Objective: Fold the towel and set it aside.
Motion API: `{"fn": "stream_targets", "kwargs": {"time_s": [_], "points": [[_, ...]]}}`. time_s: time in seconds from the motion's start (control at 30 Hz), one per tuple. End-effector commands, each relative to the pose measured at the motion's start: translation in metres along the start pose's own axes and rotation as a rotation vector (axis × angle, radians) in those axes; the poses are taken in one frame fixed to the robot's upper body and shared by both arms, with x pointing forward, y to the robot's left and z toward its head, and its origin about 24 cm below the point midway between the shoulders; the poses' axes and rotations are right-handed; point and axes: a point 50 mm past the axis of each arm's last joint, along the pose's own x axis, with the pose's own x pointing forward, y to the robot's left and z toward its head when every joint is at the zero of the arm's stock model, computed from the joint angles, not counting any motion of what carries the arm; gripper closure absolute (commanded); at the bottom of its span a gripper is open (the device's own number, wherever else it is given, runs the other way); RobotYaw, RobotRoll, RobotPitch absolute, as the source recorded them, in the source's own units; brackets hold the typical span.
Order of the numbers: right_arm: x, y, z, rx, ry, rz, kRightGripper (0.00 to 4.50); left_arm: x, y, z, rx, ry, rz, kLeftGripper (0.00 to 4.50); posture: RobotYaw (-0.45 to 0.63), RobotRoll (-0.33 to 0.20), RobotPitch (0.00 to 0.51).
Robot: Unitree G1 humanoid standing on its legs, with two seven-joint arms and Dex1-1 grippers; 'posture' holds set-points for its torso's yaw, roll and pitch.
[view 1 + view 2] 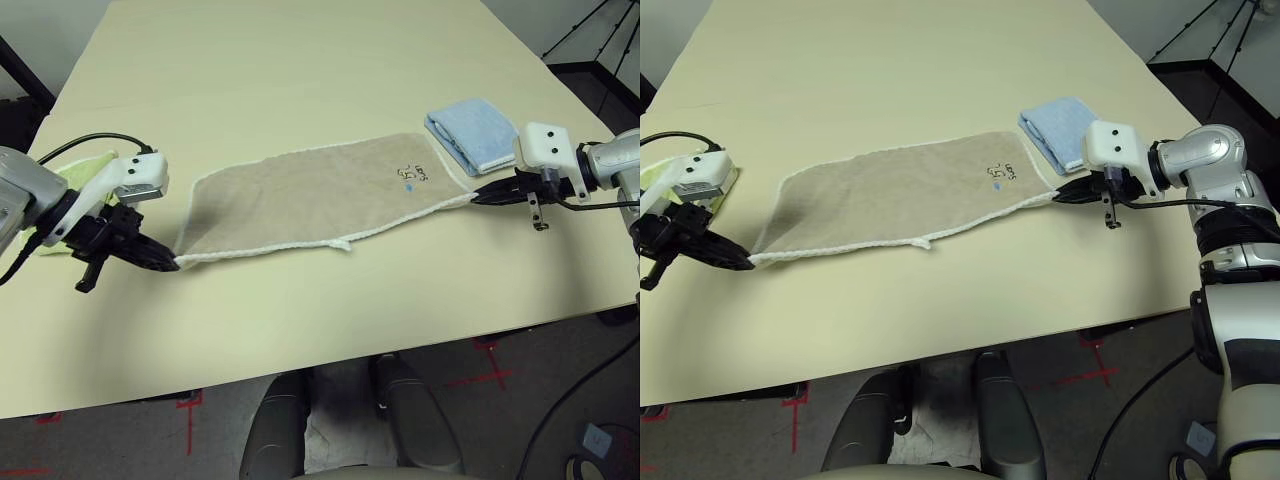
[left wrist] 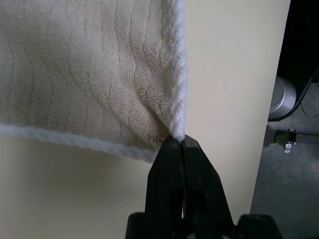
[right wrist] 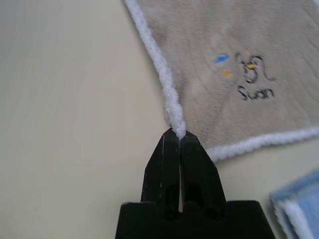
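The beige-tan towel [image 1: 310, 200] with white stitched edging lies stretched out flat across the middle of the table, a small embroidered mark near its right end. My left gripper [image 1: 172, 264] is shut on the towel's near left corner [image 2: 177, 133]. My right gripper [image 1: 476, 198] is shut on the near right corner [image 3: 178, 128]. A short fold of edging sticks out along the near edge [image 1: 340, 243].
A folded light blue towel [image 1: 472, 133] lies just behind the right gripper. A lime-green towel [image 1: 75, 175] lies behind my left arm at the table's left side. The table's near edge [image 1: 330, 355] runs close in front; floor with red tape marks lies below.
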Motion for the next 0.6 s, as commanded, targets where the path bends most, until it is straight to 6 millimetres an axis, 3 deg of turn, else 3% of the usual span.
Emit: {"fn": "stream_targets", "kwargs": {"time_s": [0.03,0.27,0.6], "points": [[-0.001,0.007,0.0,0.024,-0.001,0.051,4.5,-0.003,0.006,-0.013,-0.027,0.053,0.031,4.48,-0.02,0.0,0.211],[-0.003,0.019,-0.008,0.047,0.098,0.13,4.5,-0.009,0.022,-0.024,-0.021,0.102,0.108,4.48,-0.02,0.0,0.204],[-0.007,0.005,-0.01,-0.02,0.194,0.074,4.5,-0.014,0.027,-0.019,-0.002,0.104,0.124,4.48,-0.02,0.0,0.203]]}}
